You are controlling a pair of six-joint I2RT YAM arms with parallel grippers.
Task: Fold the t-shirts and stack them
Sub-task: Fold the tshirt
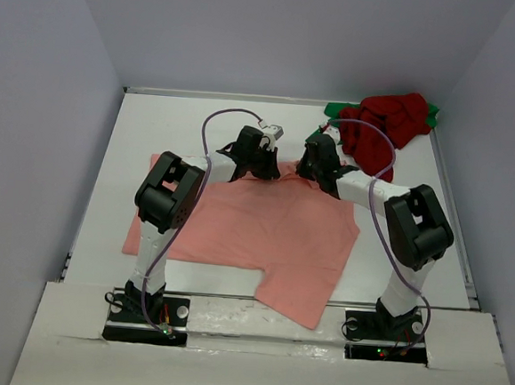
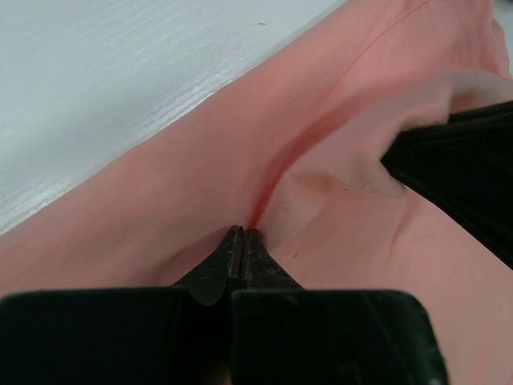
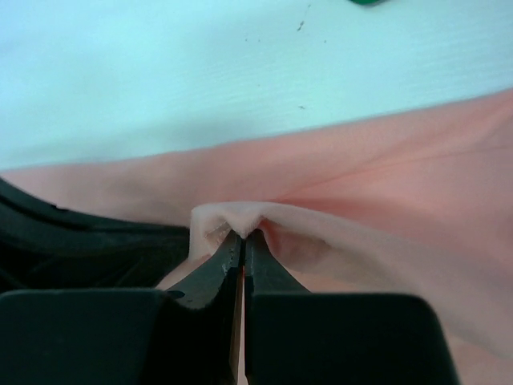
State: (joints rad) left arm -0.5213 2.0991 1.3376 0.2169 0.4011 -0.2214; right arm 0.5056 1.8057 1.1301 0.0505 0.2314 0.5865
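High rear overview; wrist views close over salmon-pink shirt (image 2: 160, 208)

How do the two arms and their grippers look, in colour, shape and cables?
The left arm and the right arm have white links and black joint housings, on black base plates. A purplish cable loops along each arm. The left gripper and the right gripper are black, with two flat fingers tapering to thin tips. Green and red lights glow at the bases.

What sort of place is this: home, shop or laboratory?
Probably a robotics laboratory cell: a white table closed in by plain grey walls, with a left arm and a right arm bolted at its near edge, and a salmon-pink t-shirt spread there.
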